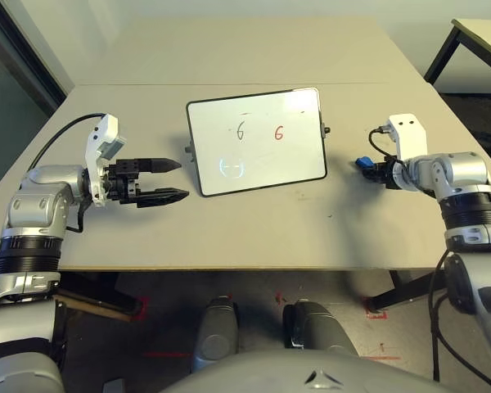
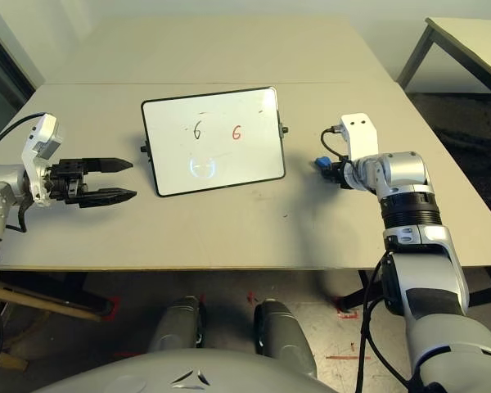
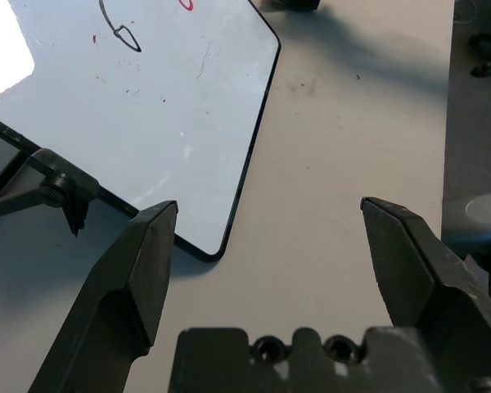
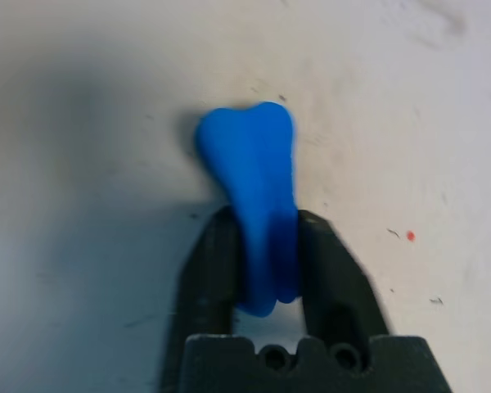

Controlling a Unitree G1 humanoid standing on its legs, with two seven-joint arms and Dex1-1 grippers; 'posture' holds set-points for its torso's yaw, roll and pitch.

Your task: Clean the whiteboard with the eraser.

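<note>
The step in hand is the taking of the eraser (image 4: 258, 196). The right claw (image 4: 266, 254) is pinching the blue eraser between its two black fingers, at the narrow middle of the block, and the free end of the eraser points away from the claw. The eraser is just above or on the desk (image 1: 254, 233), to the right of the whiteboard (image 1: 258, 141) and a little apart from its right edge; I cannot tell if it is lifted already.

The whiteboard stands tilted on the middle of the desk, leaning back on a small stand. On it are a black mark and a red mark, both like the number six, and a faint round reflection of light below the black one. So the cleaning is not yet begun.

In my judgement, the next move calls for lifting the eraser, bringing it to the left over the board's frame, and pressing its flat side on the marks without pushing the board backward.

The left claw (image 1: 165, 180) is spread wide and holds nothing. It hangs just left of the whiteboard, pointing at its lower left corner, perhaps ready to steady it. Nothing else lies between the eraser and the board. A second table (image 1: 483, 37) stands far behind, on the right.
</note>
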